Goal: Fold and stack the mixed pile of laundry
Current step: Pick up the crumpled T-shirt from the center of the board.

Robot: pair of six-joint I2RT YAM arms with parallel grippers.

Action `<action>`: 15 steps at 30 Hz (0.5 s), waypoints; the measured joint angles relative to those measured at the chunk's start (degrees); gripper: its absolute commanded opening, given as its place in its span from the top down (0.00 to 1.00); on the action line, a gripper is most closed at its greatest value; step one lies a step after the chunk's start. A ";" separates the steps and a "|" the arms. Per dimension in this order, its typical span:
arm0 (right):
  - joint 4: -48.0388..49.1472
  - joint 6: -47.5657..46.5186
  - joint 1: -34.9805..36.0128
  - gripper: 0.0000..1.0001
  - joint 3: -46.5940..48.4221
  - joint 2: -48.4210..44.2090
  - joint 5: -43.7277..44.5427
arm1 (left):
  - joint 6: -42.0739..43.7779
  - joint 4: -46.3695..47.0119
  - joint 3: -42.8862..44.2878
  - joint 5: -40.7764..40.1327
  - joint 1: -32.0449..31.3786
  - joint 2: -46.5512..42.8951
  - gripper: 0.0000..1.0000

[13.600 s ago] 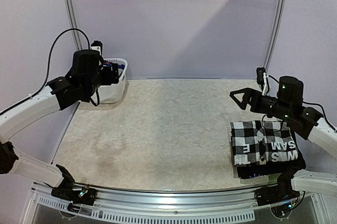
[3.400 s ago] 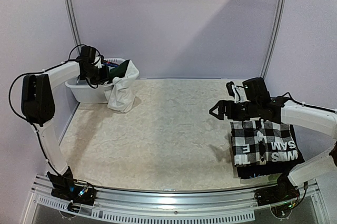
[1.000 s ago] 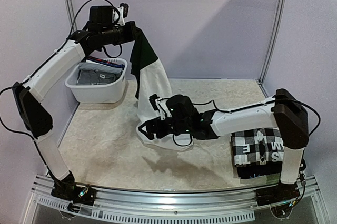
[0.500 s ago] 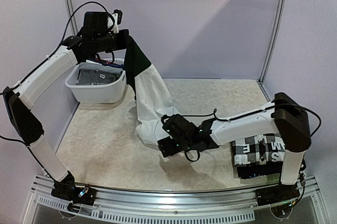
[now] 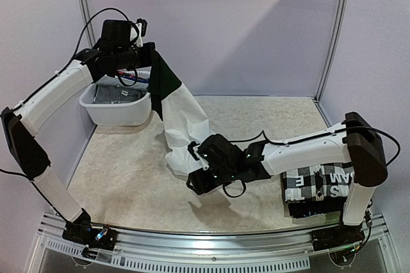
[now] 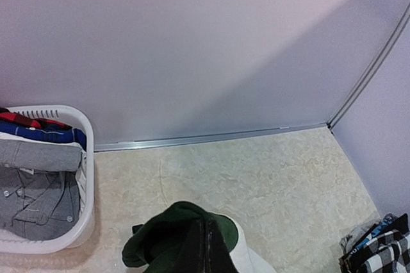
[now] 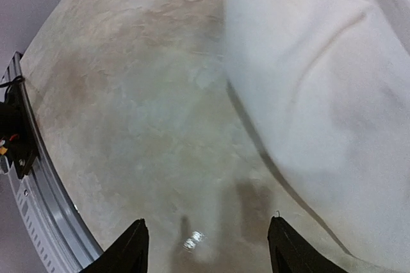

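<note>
Smooth white tubular links on left arm (image 5: 56,90) and right arm (image 5: 306,147), bulky black housings at elbows and wrists, thin black cables (image 5: 96,15) looping outside the links, black bases (image 5: 90,236), right gripper (image 7: 208,250) with two black tapered fingers (image 7: 131,247)

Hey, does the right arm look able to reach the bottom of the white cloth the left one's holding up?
Probably yes. The right gripper hovers low over the table, jaws apart, and the bottom edge of the white cloth lies just ahead with nothing between them.
</note>
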 measured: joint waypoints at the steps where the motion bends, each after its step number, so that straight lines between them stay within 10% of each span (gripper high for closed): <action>1: 0.13 -0.66 0.59 0.41 2.23 1.64 -1.03 | 0.02 -0.02 -0.20 -0.26 0.00 -0.28 1.00; 15: -0.39 -7.10 2.47 0.46 27.28 22.16 -2.38 | 0.98 -0.74 -1.73 -1.57 0.33 -2.05 1.00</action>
